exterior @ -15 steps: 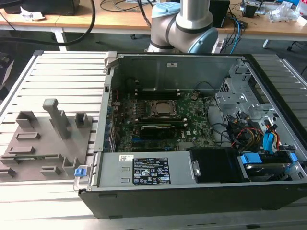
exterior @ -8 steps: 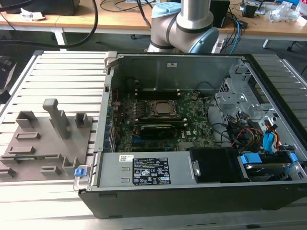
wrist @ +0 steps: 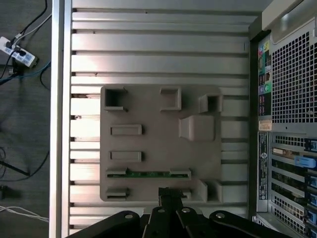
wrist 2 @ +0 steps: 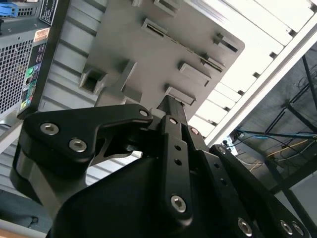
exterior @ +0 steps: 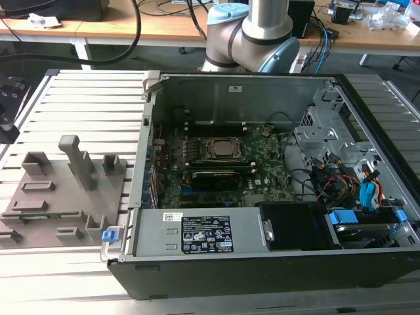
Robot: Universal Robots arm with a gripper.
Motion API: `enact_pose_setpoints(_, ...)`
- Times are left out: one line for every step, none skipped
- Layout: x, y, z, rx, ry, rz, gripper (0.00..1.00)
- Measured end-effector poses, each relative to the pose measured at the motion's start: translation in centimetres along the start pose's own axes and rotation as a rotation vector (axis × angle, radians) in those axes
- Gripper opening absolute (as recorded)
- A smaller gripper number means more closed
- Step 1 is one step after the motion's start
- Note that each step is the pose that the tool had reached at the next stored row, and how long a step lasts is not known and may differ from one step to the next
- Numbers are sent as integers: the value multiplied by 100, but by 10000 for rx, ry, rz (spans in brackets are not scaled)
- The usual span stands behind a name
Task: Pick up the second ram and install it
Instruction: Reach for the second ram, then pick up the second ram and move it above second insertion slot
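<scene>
The end effector (wrist: 169,191) is hanging over the edge of the grey holder tray (wrist: 153,106), its tips reading as clenched together with nothing between them. The second ram (wrist: 148,174) is standing on its long edge on that tray, cradled at each end by a low holder block (wrist: 117,173), and is not being touched. In the first wrist view the stick is sitting just beyond the tips, slightly off their line. Its long axis is running along the tray edge under the end effector, and pointing toward the side of the open computer case (exterior: 367,125). In the exterior view the stick (exterior: 49,214) is showing as a thin green strip in the near part of the tray, well apart from the motherboard (exterior: 262,164) on which it is to be installed. In the second wrist view the end effector (wrist 2: 174,101) is appearing over a small block at the tray edge; it is well above that block and not touching it. My judgement is that this block and the two end cradles are crowding the approach most. The tall post (exterior: 77,161) is standing further back on the tray. The case wall nearest the tray is rising between the tray and the board. The slotted aluminium worktop (exterior: 85,92) is carrying both tray and case.
</scene>
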State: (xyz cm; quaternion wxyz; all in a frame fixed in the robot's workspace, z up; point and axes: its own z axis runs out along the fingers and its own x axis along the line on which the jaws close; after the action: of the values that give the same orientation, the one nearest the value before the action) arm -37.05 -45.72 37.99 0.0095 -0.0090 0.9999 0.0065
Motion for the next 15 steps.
enact_pose_setpoints(0, 0, 2, 22, 2, -126, 11)
enact_pose_setpoints(0, 0, 0, 59, 10, -340, 11)
enact_pose_setpoints(0, 1, 0, 59, 10, -353, 11)
enact_pose_setpoints(0, 1, 1, 59, 9, -358, 11)
enact_pose_setpoints(0, 1, 1, 58, 9, -361, 11)
enact_pose_setpoints(0, 1, 1, 59, 9, -362, 11)
enact_pose_setpoints(0, 1, 1, 59, 9, -364, 11)
enact_pose_setpoints(0, 1, 1, 59, 9, -368, 11)
enact_pose_setpoints(0, 1, 1, 59, 9, -371, 11)
enact_pose_setpoints(0, 1, 1, 58, 9, -374, 11)
enact_pose_setpoints(0, 1, 1, 58, 9, -376, 11)
enact_pose_setpoints(0, 1, 1, 58, 9, -378, 11)
enact_pose_setpoints(0, 1, 1, 58, 9, -382, 11)
enact_pose_setpoints(0, 1, 1, 58, 9, -385, 11)
enact_pose_setpoints(0, 1, 1, 58, 9, -389, 11)
